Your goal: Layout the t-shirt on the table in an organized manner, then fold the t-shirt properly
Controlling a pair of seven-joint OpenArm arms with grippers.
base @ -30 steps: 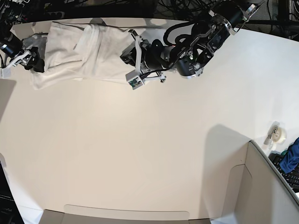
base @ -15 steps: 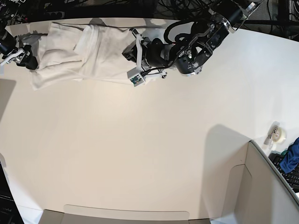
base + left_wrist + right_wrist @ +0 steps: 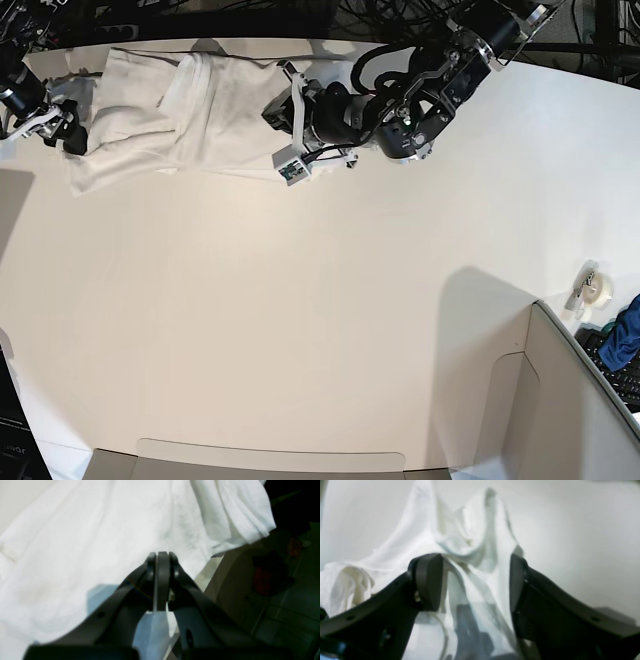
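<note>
The white t-shirt (image 3: 170, 110) lies bunched in a long band near the far left edge of the table (image 3: 300, 320). My left gripper (image 3: 272, 112) is at the shirt's right end. In the left wrist view it (image 3: 160, 555) is shut, with a thin sliver of cloth between its pads and the shirt (image 3: 100, 530) spreading beyond. At the shirt's left end is my right gripper (image 3: 66, 133). Its jaws (image 3: 475, 562) stand wide apart in the right wrist view, with loose folds of the shirt (image 3: 475, 535) hanging between them and brushing the left pad.
A grey box wall (image 3: 570, 400) stands at the near right corner. Beside it are a tape roll (image 3: 595, 288) and a blue cloth (image 3: 622, 335). Dark cables (image 3: 300, 20) run behind the table's far edge, just past the shirt.
My left arm has barely moved, staying at the shirt's right end. The right gripper swung out to the left and came back to the shirt's left end.
</note>
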